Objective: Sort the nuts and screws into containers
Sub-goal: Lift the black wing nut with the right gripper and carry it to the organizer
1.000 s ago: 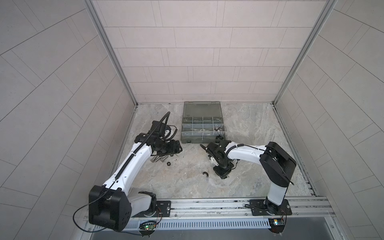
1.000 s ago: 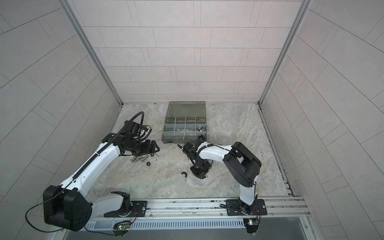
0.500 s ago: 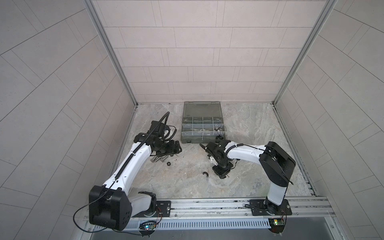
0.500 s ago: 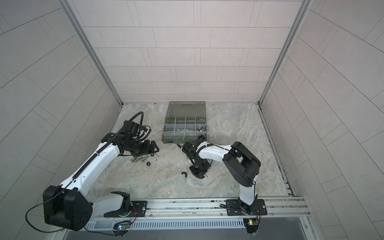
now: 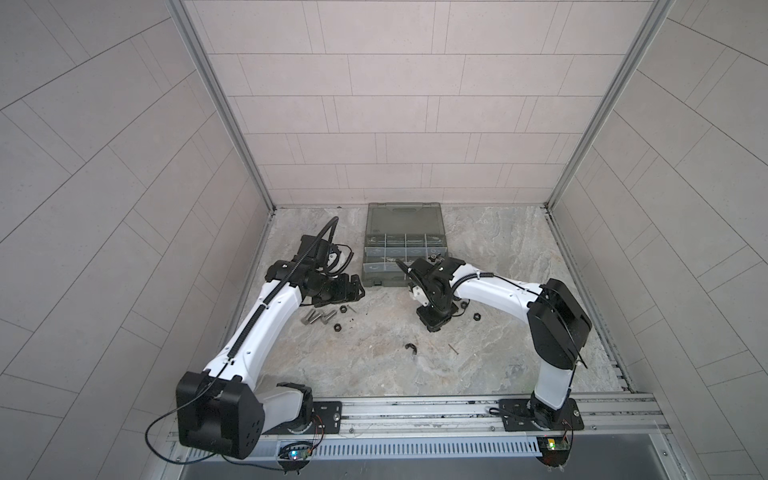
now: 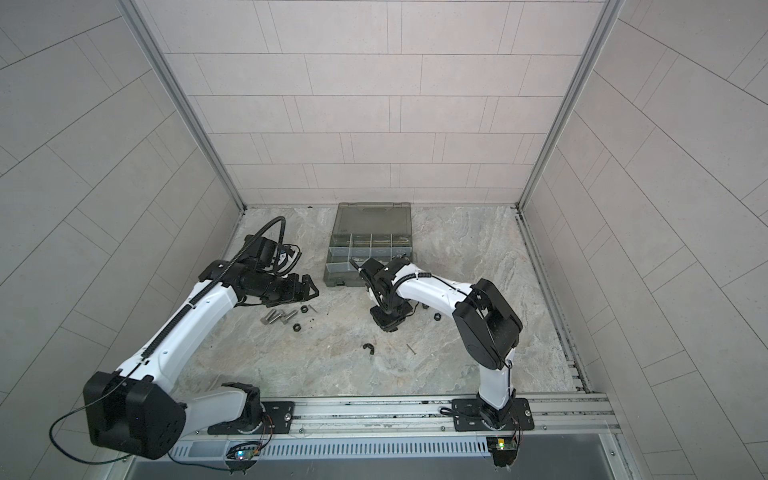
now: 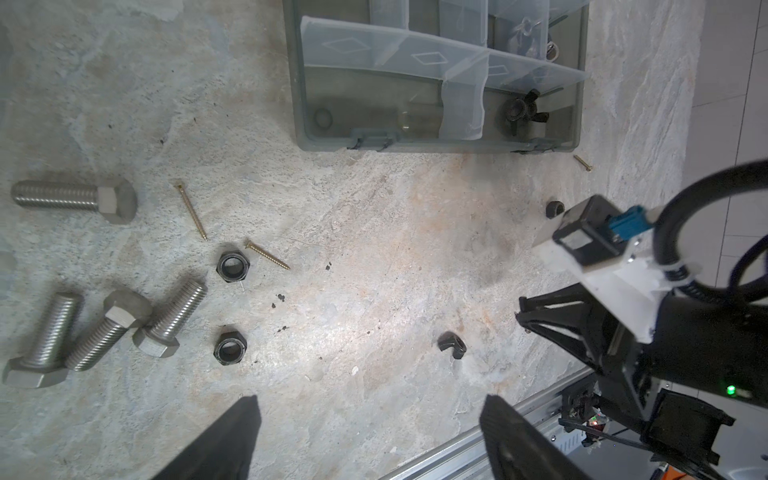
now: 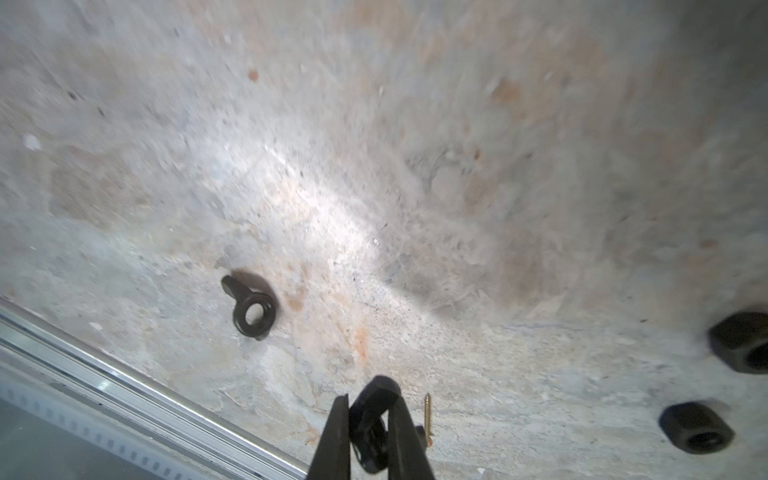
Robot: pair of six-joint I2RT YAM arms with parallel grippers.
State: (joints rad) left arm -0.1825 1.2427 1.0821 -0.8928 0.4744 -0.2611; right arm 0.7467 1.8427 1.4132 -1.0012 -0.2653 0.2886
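1. right tool (image 8: 370, 415) pinches a black wing nut (image 8: 380, 388), long axis seemingly along the fingers (image 8: 332, 440), one ear poking beyond them, low over the surface (image 8: 374, 166), short of the case (image 7: 436, 141).
2. left tool (image 7: 370, 401) spread, empty.
3. mostly undone: bolts (image 7: 104, 332), hex nuts (image 7: 232, 267), thin screws (image 7: 268, 255) lie loose.

Both top views look steeply down from high over the front rail (image 5: 415, 409), covering the whole desk (image 5: 374, 374). The left wrist view looks down toward the front of the organizer case (image 7: 457, 143); the right wrist view sits close over the desk, facing the rail. Both share one loose wing nut (image 7: 452, 345).
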